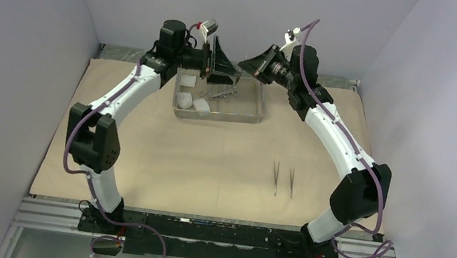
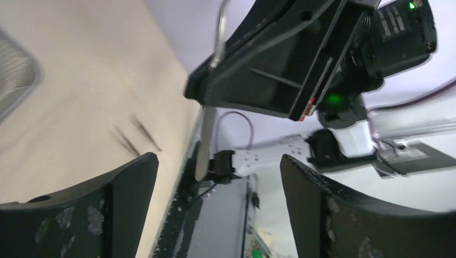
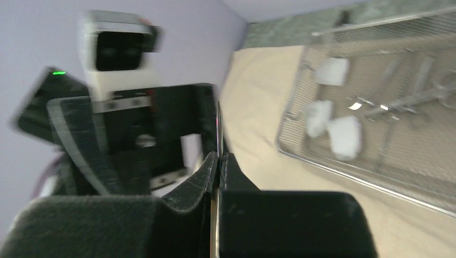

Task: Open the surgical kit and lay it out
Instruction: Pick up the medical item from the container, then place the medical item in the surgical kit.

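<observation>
The beige wrap cloth (image 1: 142, 150) lies spread on the table. On it stands the wire-mesh tray (image 1: 217, 119) with white gauze pads (image 1: 202, 105) and ring-handled clamps (image 1: 221, 92) inside. Two slim tweezers (image 1: 276, 176) lie side by side on the cloth in front of the tray. Above the tray both grippers meet tip to tip. My right gripper (image 3: 218, 157) is shut on a third tweezers (image 3: 218, 123), which sticks out past its tips. My left gripper (image 2: 218, 166) stands open, the tweezers (image 2: 207, 140) ahead of its fingers and not touching them.
The tray (image 3: 344, 172) shows at the right of the right wrist view with three gauze pads (image 3: 344, 137) and the clamps (image 3: 408, 97). Purple walls close in the left, back and right. A metal rail (image 1: 211, 234) carries both arm bases along the near edge.
</observation>
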Available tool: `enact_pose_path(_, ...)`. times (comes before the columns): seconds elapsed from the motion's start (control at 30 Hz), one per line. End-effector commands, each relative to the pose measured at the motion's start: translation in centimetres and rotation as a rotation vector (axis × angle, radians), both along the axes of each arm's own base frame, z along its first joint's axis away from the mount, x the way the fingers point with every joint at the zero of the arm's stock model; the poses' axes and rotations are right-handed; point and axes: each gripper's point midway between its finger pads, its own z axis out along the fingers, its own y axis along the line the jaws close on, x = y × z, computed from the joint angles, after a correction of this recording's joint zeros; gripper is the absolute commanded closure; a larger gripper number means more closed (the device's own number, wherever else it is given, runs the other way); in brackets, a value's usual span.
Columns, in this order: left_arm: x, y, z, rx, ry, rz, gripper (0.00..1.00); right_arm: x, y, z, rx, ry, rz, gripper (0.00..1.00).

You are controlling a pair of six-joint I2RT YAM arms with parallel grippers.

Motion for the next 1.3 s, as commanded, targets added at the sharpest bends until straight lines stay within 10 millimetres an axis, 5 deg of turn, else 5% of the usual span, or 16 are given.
enact_pose_path(0.0,-0.5,3.7,-2.4,0.347,-0.182,0.178,0.07,-0.6,-4.0,-2.9,-0.235,0.029,-0.152,1.00)
enact_pose_path(0.13,0.7,9.2,-7.7,0.655,-0.134,0.384,0.06,-3.7,-7.3,-10.1,-0.526,0.182,-0.243,1.00)
enact_pose_path(0.27,0.6,13.7,-9.9,0.841,-0.134,0.557,0.06,-9.5,-8.8,-16.9,-0.762,0.339,-0.234,1.00)
enact_pose_path(0.5,-0.1,15.5,-11.2,0.868,-0.154,0.641,0.06,-18.2,-11.9,-26.9,-0.975,0.576,-0.211,1.00)
enact_pose_path(0.7,-0.9,15.5,-12.4,0.874,-0.130,0.620,0.07,-18.4,-12.8,-30.9,-1.074,0.571,-0.180,1.00)
enact_pose_path(1.13,-1.0,15.7,-12.5,0.883,-0.137,0.618,0.08,-17.0,-12.7,-34.2,-1.107,0.547,-0.207,1.00)
enact_pose_path(1.27,-1.0,15.9,-12.7,0.895,-0.139,0.619,0.08,-17.6,-13.2,-35.1,-1.127,0.572,-0.204,0.88)
